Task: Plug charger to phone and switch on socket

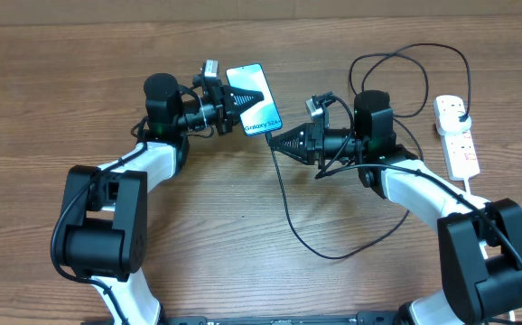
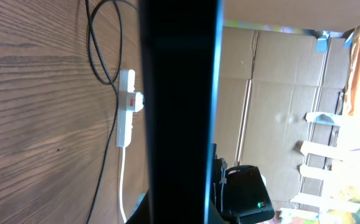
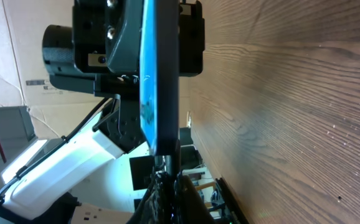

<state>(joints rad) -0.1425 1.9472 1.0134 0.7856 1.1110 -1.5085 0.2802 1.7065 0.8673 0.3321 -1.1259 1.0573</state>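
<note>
The phone, blue screen up, is held off the table with my left gripper shut on its upper half. In the left wrist view the phone is an edge-on dark band filling the jaws. My right gripper is shut on the charger's connector tip, which meets the phone's bottom edge; whether it is seated I cannot tell. The black charger cable loops across the table to a plug in the socket, a white power strip at the right. Its switch state is unclear.
The power strip and its white cord lie beyond the phone in the left wrist view, with the black cable looping beside them. Cardboard boxes stand behind the table. Both arms' bases sit at the near edge.
</note>
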